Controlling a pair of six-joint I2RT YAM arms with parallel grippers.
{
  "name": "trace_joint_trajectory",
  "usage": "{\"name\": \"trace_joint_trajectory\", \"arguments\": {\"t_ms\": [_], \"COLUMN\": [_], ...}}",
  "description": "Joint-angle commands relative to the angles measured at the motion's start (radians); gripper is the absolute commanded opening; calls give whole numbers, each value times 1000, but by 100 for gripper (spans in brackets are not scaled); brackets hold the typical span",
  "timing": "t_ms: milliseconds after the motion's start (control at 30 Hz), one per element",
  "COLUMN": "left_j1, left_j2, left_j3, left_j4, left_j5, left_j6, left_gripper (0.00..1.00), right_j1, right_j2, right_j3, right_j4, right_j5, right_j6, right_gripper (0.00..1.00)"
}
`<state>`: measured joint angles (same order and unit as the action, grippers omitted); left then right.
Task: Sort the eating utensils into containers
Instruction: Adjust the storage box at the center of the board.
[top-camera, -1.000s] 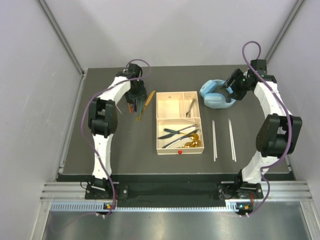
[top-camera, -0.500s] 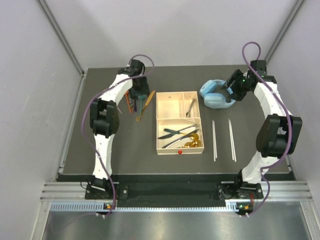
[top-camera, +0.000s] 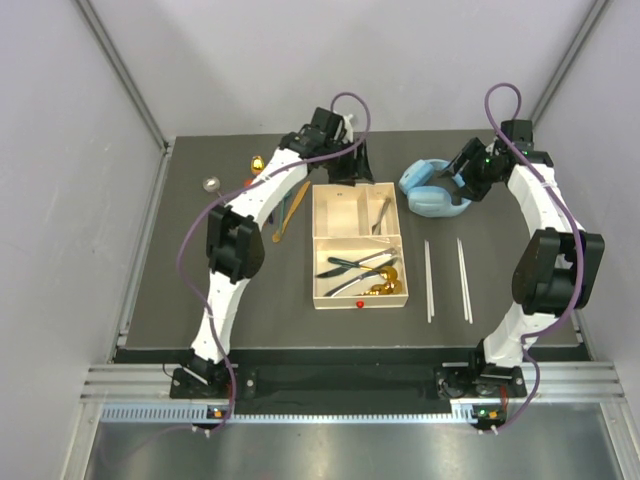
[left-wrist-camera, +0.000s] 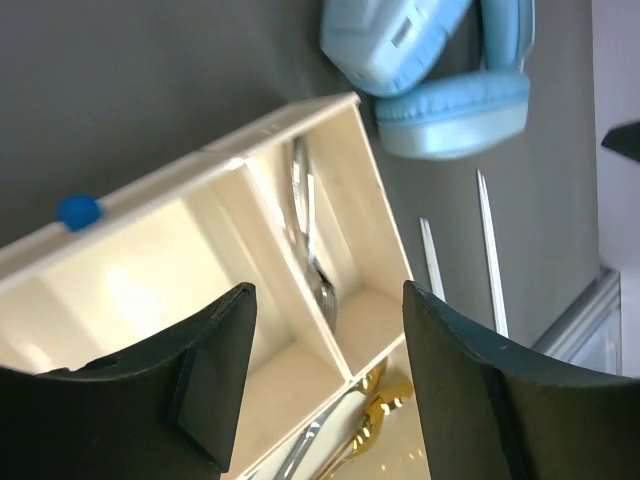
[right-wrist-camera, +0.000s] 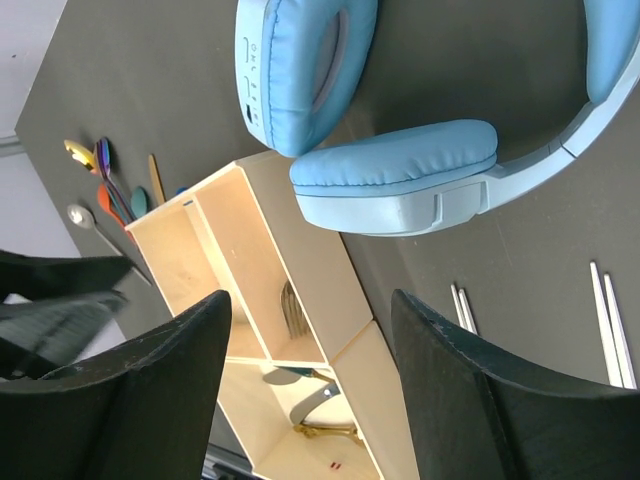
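The cream tray lies mid-table. Its far right section holds a silver fork. Its large near section holds dark-and-silver knives and gold spoons. Its far left section is bare. My left gripper hangs open and empty over the tray's far edge; in the left wrist view the fork lies below it. Loose spoons and a wooden knife lie left of the tray. Two pairs of pale chopsticks lie to its right. My right gripper is open and empty above the headphones.
Light-blue headphones sit at the far right of the tray. A gold spoon and a silver spoon lie at the far left. Grey walls enclose the dark table on three sides.
My left arm swung right, from above the loose utensils left of the tray to over the tray's far edge. The right arm has not moved.
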<state>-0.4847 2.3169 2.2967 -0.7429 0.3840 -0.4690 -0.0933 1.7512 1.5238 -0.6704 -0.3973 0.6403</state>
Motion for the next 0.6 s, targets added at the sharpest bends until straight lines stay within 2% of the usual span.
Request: {"name": "trace_joint_trajectory", "arguments": {"t_ms": [0, 133, 200, 467, 567], "left_j1": [-15, -78, -118, -138, -141], "left_j2": [24, 47, 59, 107, 133], "left_j3": [21, 49, 66, 96, 96], "left_j4": [23, -1, -7, -21, -50], "left_j5": [66, 64, 17, 27, -19], "left_j6": [-14, -33, -13, -34, -30], "left_gripper": [65, 65, 65, 63, 62], "right_j1": [18, 18, 18, -2, -6], "right_j2": [-61, -97, -110, -145, -145], "right_j3": [-28, -82, -100, -188, -220], "right_j4": [31, 37, 35, 66, 65], "right_j5": [-21, -32, -32, -67, -92], "right_j6": [15, 7, -1, -14, -14], "right_gripper": [66, 66, 66, 67, 67]}}
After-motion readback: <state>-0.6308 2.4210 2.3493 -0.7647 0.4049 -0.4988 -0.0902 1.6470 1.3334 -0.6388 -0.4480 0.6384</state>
